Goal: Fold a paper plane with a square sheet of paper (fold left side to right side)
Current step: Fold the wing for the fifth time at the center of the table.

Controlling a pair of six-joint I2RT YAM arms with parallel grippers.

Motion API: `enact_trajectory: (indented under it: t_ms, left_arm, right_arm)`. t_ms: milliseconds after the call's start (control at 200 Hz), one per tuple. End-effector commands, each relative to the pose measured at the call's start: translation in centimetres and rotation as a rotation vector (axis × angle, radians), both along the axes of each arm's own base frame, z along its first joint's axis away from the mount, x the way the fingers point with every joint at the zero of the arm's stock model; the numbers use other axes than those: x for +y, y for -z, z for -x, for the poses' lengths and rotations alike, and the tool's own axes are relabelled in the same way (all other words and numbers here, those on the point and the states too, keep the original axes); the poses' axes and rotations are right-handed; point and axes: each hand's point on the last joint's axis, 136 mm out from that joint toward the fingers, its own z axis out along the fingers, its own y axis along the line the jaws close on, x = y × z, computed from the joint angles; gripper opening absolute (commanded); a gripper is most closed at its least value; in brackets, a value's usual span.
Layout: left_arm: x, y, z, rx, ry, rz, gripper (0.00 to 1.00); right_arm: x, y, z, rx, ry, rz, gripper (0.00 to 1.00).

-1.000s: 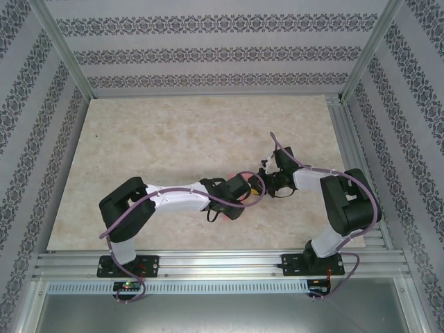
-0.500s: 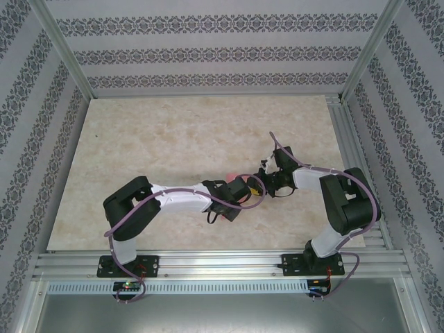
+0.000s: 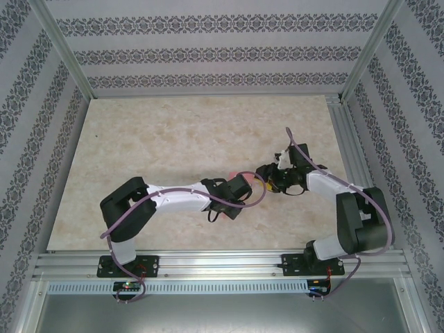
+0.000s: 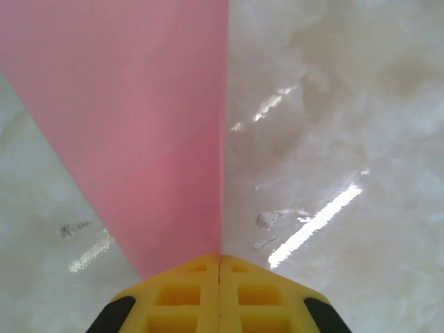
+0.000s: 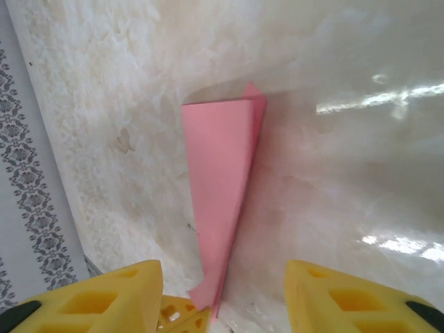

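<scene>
The sheet of paper (image 5: 220,173) is pinkish-red and folded into a narrow pointed dart, the shape of a paper plane. It lies on the marble table, and a bit of it (image 3: 234,171) peeks out beside the left wrist in the top view. My left gripper (image 4: 220,260) is shut on the paper's pointed end, and the sheet (image 4: 152,118) fans out ahead of its yellow fingers. My right gripper (image 5: 223,277) is open, with its fingers (image 5: 104,298) standing on either side of that same narrow end. The two grippers meet near the table's middle (image 3: 262,179).
The marble tabletop (image 3: 173,139) stretches wide to the back and left. Patterned walls (image 3: 208,55) and aluminium posts enclose it. A metal rail (image 3: 222,263) runs along the near edge by the arm bases.
My left gripper has shut on the paper's tip. My right gripper has opened, and its arm has swung out to the right.
</scene>
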Motion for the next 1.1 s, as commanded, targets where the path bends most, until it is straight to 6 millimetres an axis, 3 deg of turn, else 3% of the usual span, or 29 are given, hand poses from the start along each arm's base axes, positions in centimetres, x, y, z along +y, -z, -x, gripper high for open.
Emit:
enact_trajectory:
  t_ms: [0, 160, 265, 510, 1094]
  left_arm:
    - [-1.2, -3.1, -0.8, 0.024, -0.04, 0.125, 0.02]
    - [-1.1, -3.2, -1.5, 0.111, -0.092, 0.223, 0.0]
    - [-1.1, -2.8, -1.8, 0.164, -0.13, 0.289, 0.0]
    - [-2.1, -2.9, -2.2, 0.25, -0.17, 0.435, 0.0]
    - [-1.4, -1.7, -3.5, 0.358, -0.361, 0.616, 0.0]
  right_arm:
    - [-1.0, 0.3, 0.7, -0.042, -0.001, 0.046, 0.53]
    - [-0.9, -0.9, 1.1, -0.12, -0.002, 0.028, 0.62]
    - [-0.7, -1.1, 1.6, -0.138, -0.01, 0.006, 0.63]
    - [1.1, 0.4, 2.8, -0.108, -0.048, -0.041, 0.58]
    - [5.6, 2.5, 1.6, -0.083, -0.09, -0.07, 0.46]
